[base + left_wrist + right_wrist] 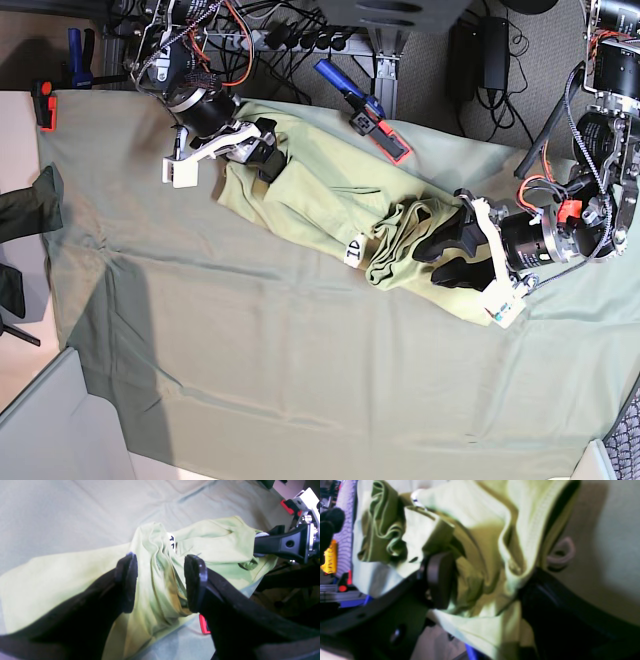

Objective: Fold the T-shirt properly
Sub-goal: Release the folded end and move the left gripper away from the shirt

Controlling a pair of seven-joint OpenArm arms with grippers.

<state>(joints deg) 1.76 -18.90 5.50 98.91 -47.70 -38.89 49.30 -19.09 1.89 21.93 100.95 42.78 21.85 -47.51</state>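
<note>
Lying bunched in a long diagonal band on the table cloth [300,380], the T-shirt [320,215] is running far-left to near-right w/ one arm at each end. Left gripper [160,580] is straddling a gathered ridge, jaws spread, not pinching yet. Right gripper [482,585] is sitting wide w/ fabric bunched between; a true grip I can't tell. Pale yellow-green, crumpled, white tag showing.

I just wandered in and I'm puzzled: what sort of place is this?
Probably a robotics lab or workshop. A table cloth covers a workbench with a T-shirt spread on it, clamps hold the cloth at the edge, and cables tangle behind.
</note>
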